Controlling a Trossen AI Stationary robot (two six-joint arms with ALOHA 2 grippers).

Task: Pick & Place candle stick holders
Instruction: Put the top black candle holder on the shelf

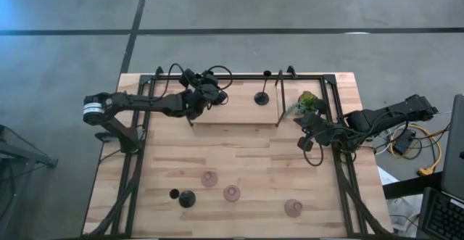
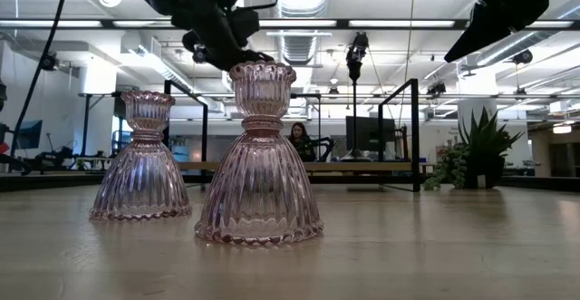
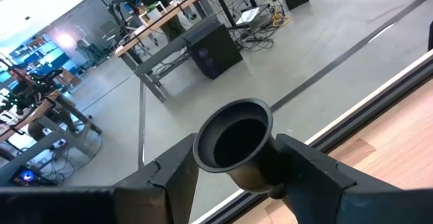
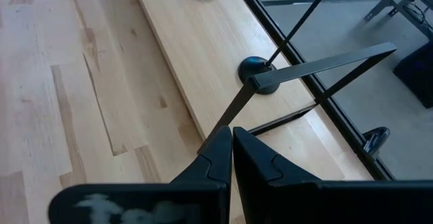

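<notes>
My left gripper is over the left part of the raised wooden shelf at the far side, shut on a black candle stick holder. A second black holder stands on its round base on the shelf. A third black holder stands on the table near the front left. Three pink glass holders stand on their wide bases at the front; two of them fill the low view. My right gripper is shut and empty at the right of the shelf. My left gripper pinches the black holder just under its open cup, one finger on each side. The holder stands upright between the fingers, cup mouth up. Its round base shows in my right wrist view, on the shelf.
A black metal rack frame surrounds the shelf and runs along the table's sides. A small green plant stands at the shelf's right end, close to my right gripper. A person sits far behind the table.
</notes>
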